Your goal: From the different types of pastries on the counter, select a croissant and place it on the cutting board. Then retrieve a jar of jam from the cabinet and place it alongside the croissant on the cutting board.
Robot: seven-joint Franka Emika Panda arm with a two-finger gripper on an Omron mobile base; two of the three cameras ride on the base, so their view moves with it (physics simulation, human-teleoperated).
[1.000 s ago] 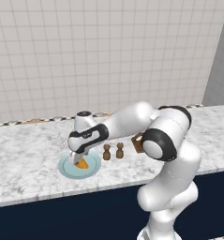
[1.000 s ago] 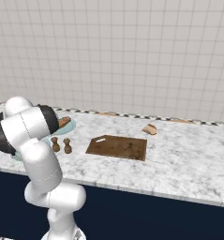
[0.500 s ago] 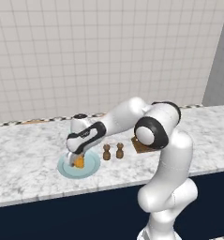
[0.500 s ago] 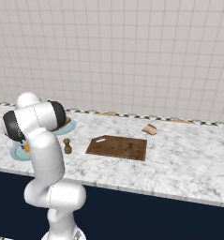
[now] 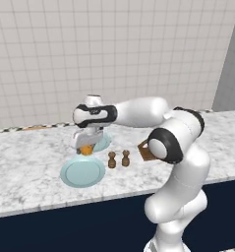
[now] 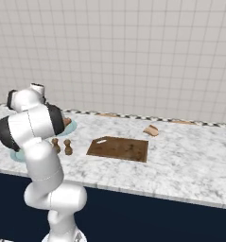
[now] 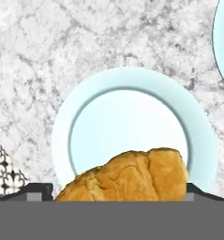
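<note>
The golden-orange croissant (image 5: 85,148) sits between the fingers of my gripper (image 5: 85,149), which is shut on it a little above the near light blue plate (image 5: 82,173). In the hand view the croissant (image 7: 127,180) spans the gap between the two fingertips (image 7: 38,192), and the bare plate (image 7: 62,136) lies below it. The dark brown cutting board (image 6: 118,148) lies flat on the marble counter (image 6: 190,160), to the right of my arm. A small pale tan bun (image 6: 151,130) rests behind the board. The jar of jam and the cabinet are out of view.
Two dark wooden shakers (image 5: 112,159) (image 5: 125,158) stand between the plate and the cutting board (image 5: 145,150). A second light blue plate (image 5: 103,141) lies behind the gripper, with a brown loaf (image 6: 67,122) on it. A tiled wall closes off the back of the counter.
The gripper has closed a little on the croissant and risen with it off the near plate. The arm's elbow has swung toward the right.
</note>
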